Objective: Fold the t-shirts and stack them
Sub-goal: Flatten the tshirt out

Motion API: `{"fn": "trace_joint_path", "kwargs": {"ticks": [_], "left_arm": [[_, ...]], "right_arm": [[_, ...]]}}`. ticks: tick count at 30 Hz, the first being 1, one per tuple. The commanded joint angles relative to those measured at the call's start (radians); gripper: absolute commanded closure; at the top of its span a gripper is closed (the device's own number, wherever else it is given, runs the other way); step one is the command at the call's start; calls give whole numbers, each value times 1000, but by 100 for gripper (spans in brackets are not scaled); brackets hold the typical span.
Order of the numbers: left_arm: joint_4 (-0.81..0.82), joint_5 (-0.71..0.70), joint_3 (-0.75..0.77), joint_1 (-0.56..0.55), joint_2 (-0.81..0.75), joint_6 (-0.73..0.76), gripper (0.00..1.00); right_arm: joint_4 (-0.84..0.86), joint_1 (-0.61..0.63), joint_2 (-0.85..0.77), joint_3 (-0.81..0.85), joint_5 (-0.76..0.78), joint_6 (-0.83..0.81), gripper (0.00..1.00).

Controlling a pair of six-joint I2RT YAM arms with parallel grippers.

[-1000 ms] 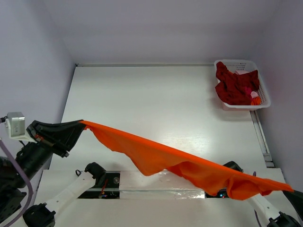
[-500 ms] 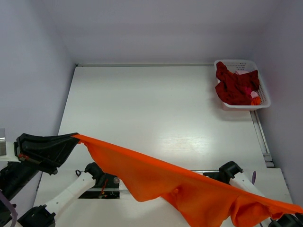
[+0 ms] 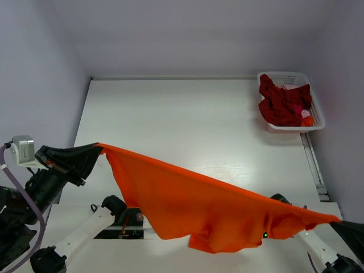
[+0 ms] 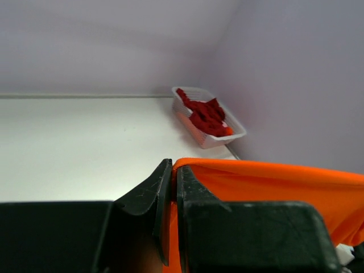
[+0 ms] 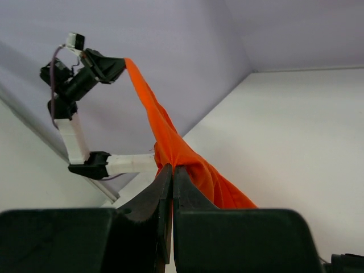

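Orange t-shirt [image 3: 193,210]: it hung in the air, clear of the table, pulled into a long band between the two arms along the near edge. Its top edge ran taut from high on the left down to low on the right. The slack middle sagged in loose folds over the arm bases.

Left gripper [image 3: 98,149]: its jaws were pressed together on the shirt's left corner, just inside the left edge of the table [image 3: 187,119]. The wrist view showed the cloth pinched at the fingertips [image 4: 172,165].

Right gripper [image 3: 343,222]: it sat at the near right corner, mostly cut off from above. Its own camera showed the jaws [image 5: 172,169] clamped on the orange cloth, which rose from there toward the other arm.

Dark red t-shirts [image 3: 281,105]: they lay crumpled in a heap inside the basket, spilling over its left rim.

Basket [image 3: 316,108]: white lattice, it stood at the far right corner of the table, well apart from both arms.

Small bright patch: a bit of orange and pink showed among the red cloth, and I could not tell what it was.
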Motion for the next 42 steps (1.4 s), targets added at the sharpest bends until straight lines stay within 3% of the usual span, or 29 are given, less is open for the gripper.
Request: {"fn": "trace_joint_path", "kwargs": {"ticks": [1, 16, 29, 42], "left_arm": [[114, -283, -16, 13, 6, 21, 100], [220, -397, -235, 13, 85, -14, 100], [336, -525, -294, 13, 282, -17, 100], [396, -624, -329, 13, 423, -54, 100]], "right_arm": [[151, 31, -26, -95, 119, -39, 100], [386, 31, 91, -404, 72, -91, 100], [630, 31, 316, -656, 246, -102, 100], [786, 31, 509, -650, 227, -102, 100]]}}
